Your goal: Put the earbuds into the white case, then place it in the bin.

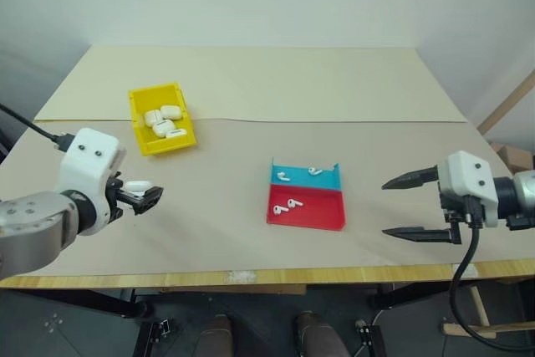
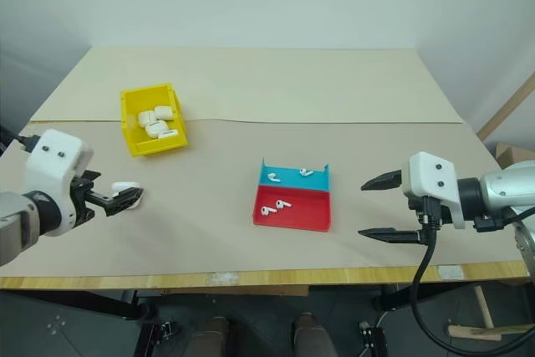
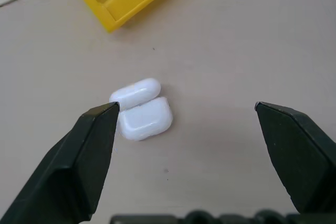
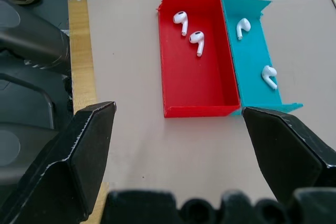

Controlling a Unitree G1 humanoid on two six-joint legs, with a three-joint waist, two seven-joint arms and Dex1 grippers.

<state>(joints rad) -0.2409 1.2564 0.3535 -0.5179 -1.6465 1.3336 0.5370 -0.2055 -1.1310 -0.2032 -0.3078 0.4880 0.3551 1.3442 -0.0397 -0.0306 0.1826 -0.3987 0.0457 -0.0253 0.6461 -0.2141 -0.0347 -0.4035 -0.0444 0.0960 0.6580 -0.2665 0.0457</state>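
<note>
The white case [image 3: 140,109] lies on the table with its lid flipped open, just beyond the tips of my left gripper [image 3: 186,108]. That gripper stands wide open and holds nothing. From above, the case [image 1: 138,185] shows right at my left gripper [image 1: 149,196], near the table's left front. The earbuds lie in a two-part tray: two [image 4: 190,30] in the red half, two [image 4: 255,51] in the teal half. My right gripper [image 1: 411,205] hangs open and empty to the right of the tray. The yellow bin [image 1: 170,145] stands at the back left.
Several white cases [image 1: 164,120] lie inside the bin. The teal-and-red tray [image 1: 305,219] sits mid-table towards the front. The table's wooden front edge [image 1: 276,275] runs close below both grippers. A seam [image 1: 334,120] crosses the paper cover behind the tray.
</note>
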